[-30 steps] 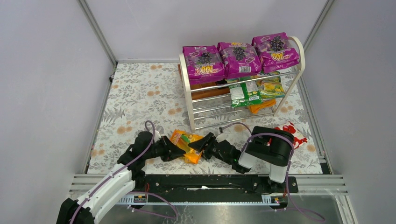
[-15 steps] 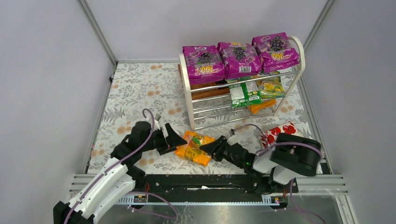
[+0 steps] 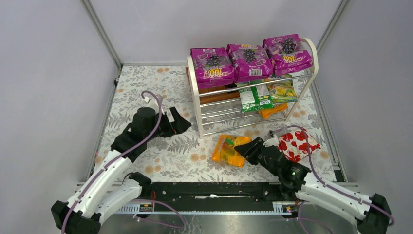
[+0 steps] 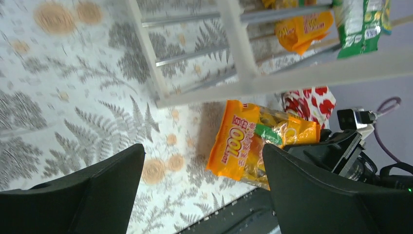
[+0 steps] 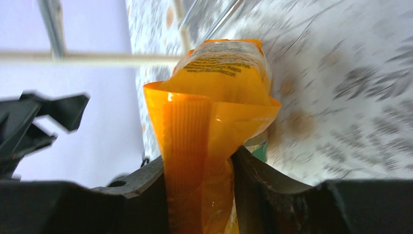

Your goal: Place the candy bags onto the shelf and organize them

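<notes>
Bottom middle of the top view: the orange candy bag (image 3: 227,150) lies below the shelf (image 3: 194,97), its end pinched by the jaws of the right gripper (image 3: 246,146). It looks light, floppy and slippery (best held by the flat seam). The jaws of the left gripper (image 3: 178,122) gape wide, holding nothing.

Orange bag (image 5: 214,122) — near end hidden inside the right end effector (image 5: 199,168), tablecloth (image 5: 350,97) blurred.

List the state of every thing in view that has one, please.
left end effector, open, empty.
right end effector, shut on the orange bag.
orange bag, gripped at one end, before the shelf.
magenta bags, three lying on the top tier.
green-white bag, lying on a lower tier.
</notes>
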Robot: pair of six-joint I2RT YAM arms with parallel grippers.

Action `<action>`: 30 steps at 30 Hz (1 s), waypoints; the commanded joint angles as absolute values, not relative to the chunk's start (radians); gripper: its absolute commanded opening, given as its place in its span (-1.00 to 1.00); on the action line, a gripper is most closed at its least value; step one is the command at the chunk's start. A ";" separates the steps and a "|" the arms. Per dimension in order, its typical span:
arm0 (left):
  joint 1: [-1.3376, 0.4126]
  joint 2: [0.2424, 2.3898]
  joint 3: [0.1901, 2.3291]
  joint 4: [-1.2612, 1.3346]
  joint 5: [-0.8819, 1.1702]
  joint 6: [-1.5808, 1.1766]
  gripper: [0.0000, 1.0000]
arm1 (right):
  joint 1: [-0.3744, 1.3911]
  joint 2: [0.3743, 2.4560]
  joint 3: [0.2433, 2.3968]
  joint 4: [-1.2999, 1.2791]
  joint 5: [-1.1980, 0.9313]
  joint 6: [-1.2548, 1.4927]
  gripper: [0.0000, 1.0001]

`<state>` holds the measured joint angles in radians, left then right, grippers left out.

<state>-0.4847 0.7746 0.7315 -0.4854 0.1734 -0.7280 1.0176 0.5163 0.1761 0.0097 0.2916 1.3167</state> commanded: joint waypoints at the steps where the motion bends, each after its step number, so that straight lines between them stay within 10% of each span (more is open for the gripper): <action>1: -0.483 0.815 0.827 -0.387 0.071 -0.631 0.91 | 0.860 0.500 0.239 -0.028 0.247 1.301 -0.10; 16: -0.482 0.879 0.913 -0.226 0.012 -0.542 0.97 | 0.556 0.736 0.229 0.561 -0.048 1.508 -0.14; 30: -0.483 0.847 0.940 -0.184 -0.061 -0.433 0.97 | 0.519 0.868 0.193 0.869 0.113 1.647 -0.13</action>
